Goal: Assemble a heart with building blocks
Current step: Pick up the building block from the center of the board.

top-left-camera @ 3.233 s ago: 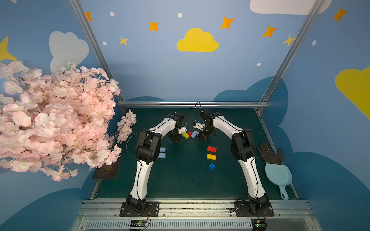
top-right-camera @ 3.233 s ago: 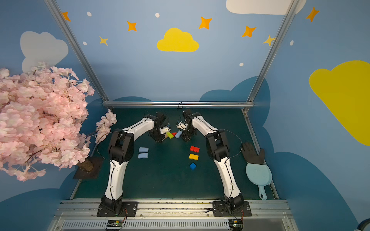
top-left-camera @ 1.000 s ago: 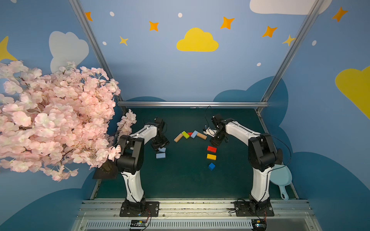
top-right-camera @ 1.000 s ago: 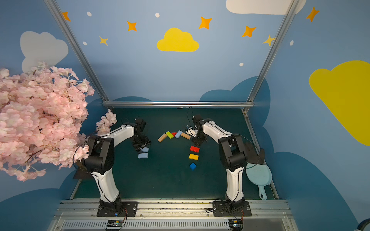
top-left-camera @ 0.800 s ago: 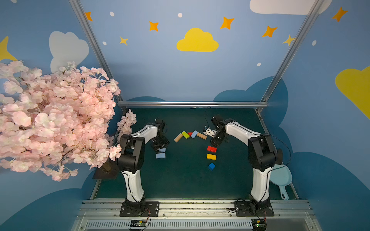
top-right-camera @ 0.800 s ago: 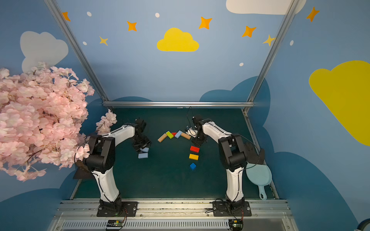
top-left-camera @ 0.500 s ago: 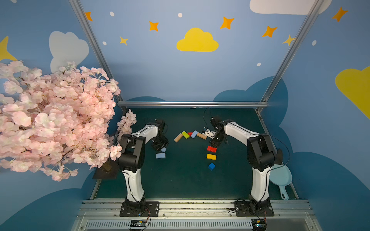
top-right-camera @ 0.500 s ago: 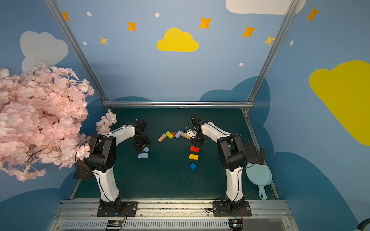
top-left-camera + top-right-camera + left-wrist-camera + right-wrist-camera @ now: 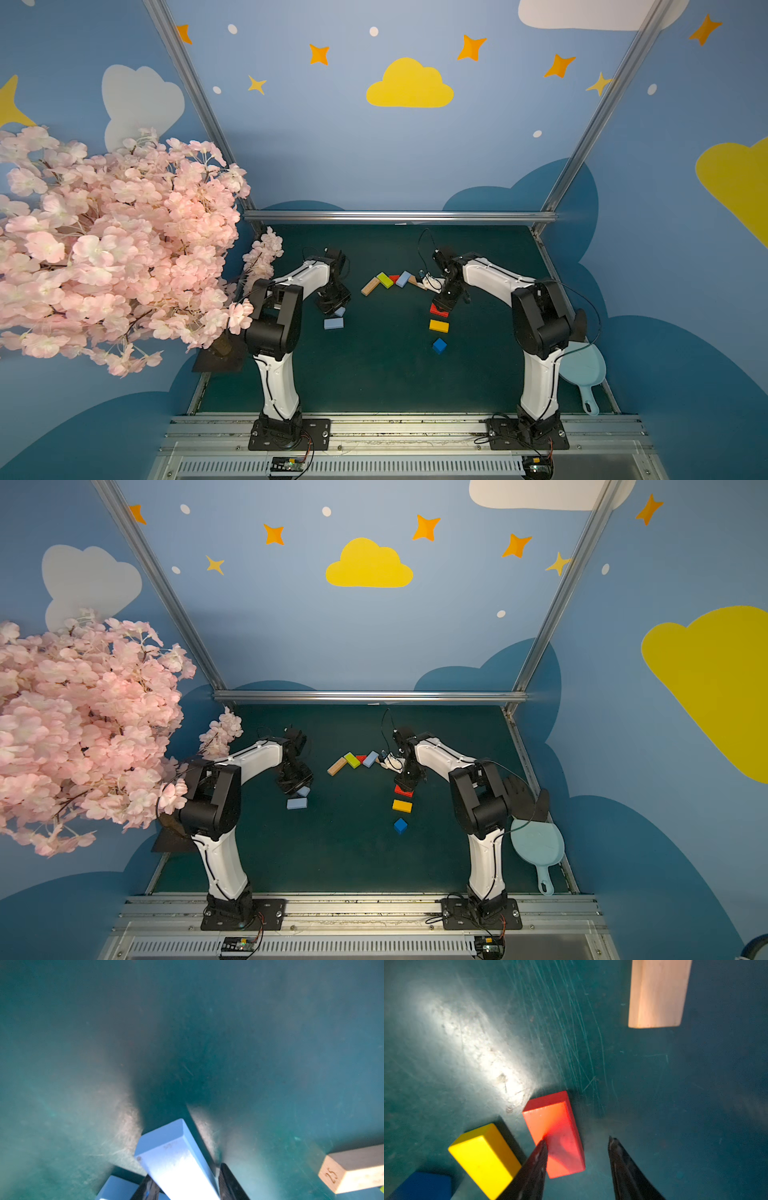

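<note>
My left gripper (image 9: 187, 1180) is shut on a light blue block (image 9: 176, 1163), held just above the green mat. In both top views it hangs at the mat's left (image 9: 332, 305), over a second light blue block (image 9: 333, 323). My right gripper (image 9: 577, 1140) is open, low over a red bar (image 9: 554, 1132); one finger overlaps the bar and the other stands off it. A yellow bar (image 9: 483, 1157) and a dark blue cube (image 9: 423, 1185) lie beside the red bar. The heart's top row holds a tan bar (image 9: 370, 286), lime green bar (image 9: 385, 280), red triangle (image 9: 394, 277) and light blue bar (image 9: 403, 279).
A pink blossom tree (image 9: 104, 249) overhangs the mat's left edge. A light blue scoop (image 9: 582, 370) and a black glove (image 9: 523, 796) lie off the right edge. A metal rail (image 9: 399, 216) bounds the back. Another tan bar (image 9: 656, 995) lies beyond the red bar.
My left gripper has closed on one of the two light blue blocks and tilted it up. My right gripper has narrowed slightly and settled over the red bar.
</note>
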`<state>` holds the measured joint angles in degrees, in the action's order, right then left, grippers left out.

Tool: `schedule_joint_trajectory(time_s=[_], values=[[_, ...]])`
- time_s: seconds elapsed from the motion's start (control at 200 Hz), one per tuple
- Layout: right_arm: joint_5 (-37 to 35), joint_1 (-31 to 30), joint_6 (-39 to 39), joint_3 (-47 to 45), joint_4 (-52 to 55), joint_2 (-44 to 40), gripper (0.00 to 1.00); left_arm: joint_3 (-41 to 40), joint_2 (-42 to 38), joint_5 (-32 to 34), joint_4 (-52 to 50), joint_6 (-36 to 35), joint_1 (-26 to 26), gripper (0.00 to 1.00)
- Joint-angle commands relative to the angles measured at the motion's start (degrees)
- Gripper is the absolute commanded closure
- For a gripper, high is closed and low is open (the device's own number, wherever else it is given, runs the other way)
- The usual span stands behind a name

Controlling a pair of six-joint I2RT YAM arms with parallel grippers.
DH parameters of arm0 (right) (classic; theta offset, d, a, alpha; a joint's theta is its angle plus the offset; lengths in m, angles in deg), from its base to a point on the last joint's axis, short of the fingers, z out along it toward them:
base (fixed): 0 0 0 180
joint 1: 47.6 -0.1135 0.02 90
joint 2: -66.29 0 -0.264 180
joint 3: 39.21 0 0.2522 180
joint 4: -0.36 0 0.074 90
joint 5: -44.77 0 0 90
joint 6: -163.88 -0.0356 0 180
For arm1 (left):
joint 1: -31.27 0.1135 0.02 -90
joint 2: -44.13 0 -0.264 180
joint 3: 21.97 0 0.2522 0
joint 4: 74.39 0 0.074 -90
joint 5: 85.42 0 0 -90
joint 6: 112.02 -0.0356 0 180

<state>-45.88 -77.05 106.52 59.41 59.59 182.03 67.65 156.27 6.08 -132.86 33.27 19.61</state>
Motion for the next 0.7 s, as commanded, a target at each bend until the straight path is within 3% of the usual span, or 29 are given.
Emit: schedule_joint_trajectory(time_s=[0.0, 0.395, 0.531, 0.631, 0.696], values=[[0.09, -1.30, 0.16, -2.31, 1.10, 0.97, 0.49, -2.20, 0.42, 0.48, -1.87, -0.53, -0.38, 0.53], [-0.47, -1.75, -0.63, -3.18, 1.22, 1.02, 0.49, -3.42, -0.81, 1.18, -1.96, -0.80, -0.51, 0.53], [-0.63, -1.76, -0.82, -3.35, 1.55, 0.93, 0.54, -3.70, -1.04, 1.49, -1.81, -0.86, -0.64, 0.56], [-0.37, -1.79, -1.00, -3.34, 2.02, 1.06, 0.65, -3.70, -0.71, 1.49, -1.87, -1.07, -0.87, 0.67], [-0.05, -1.75, -1.22, -3.08, 2.43, 1.23, 0.89, -3.83, -0.39, 1.49, -2.03, -1.10, -1.12, 0.73]])
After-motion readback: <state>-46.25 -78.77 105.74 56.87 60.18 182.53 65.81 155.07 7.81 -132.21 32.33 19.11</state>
